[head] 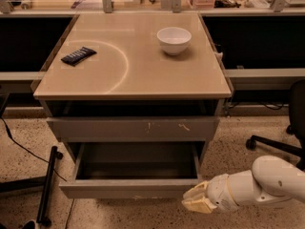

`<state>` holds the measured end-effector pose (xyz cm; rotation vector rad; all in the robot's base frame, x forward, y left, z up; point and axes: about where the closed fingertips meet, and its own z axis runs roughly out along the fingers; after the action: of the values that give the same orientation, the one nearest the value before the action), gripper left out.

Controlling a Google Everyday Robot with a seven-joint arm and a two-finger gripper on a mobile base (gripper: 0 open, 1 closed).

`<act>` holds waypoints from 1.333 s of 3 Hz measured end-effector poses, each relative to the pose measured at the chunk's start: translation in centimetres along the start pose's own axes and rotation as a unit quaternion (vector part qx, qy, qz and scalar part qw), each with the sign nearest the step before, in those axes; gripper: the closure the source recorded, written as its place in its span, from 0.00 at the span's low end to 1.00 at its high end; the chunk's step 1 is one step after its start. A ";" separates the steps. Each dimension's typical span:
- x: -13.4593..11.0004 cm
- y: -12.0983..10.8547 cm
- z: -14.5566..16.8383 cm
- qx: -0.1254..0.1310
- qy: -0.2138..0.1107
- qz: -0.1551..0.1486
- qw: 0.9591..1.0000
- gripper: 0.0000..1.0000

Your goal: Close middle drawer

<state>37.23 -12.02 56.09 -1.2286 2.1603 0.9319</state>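
Observation:
The middle drawer point(128, 188) is pulled out of the grey cabinet, and its dark, shallow inside looks empty. Its flat grey front has faint pale chips along the lower edge. My gripper point(198, 199), cream coloured on a white arm, is low at the right. It sits right at the right end of the drawer front, at about the front's height. I cannot tell whether it touches the front.
Above the open drawer is a taller grey front with white scratch marks point(133, 128). On the tan cabinet top point(143, 75) stand a white bowl point(174, 40) and a dark flat packet point(78, 55). A black chair base point(271, 144) is at the right, and a black stand and cable point(45, 185) at the left.

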 end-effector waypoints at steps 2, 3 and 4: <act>6.0 -7.6 1.5 0.007 -0.086 0.060 0.994 1.00; 9.9 -11.0 3.7 0.024 -0.147 0.092 0.985 1.00; 12.1 -13.5 5.0 0.039 -0.181 0.111 0.977 1.00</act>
<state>43.59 -19.77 40.17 -0.7235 2.0402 1.0581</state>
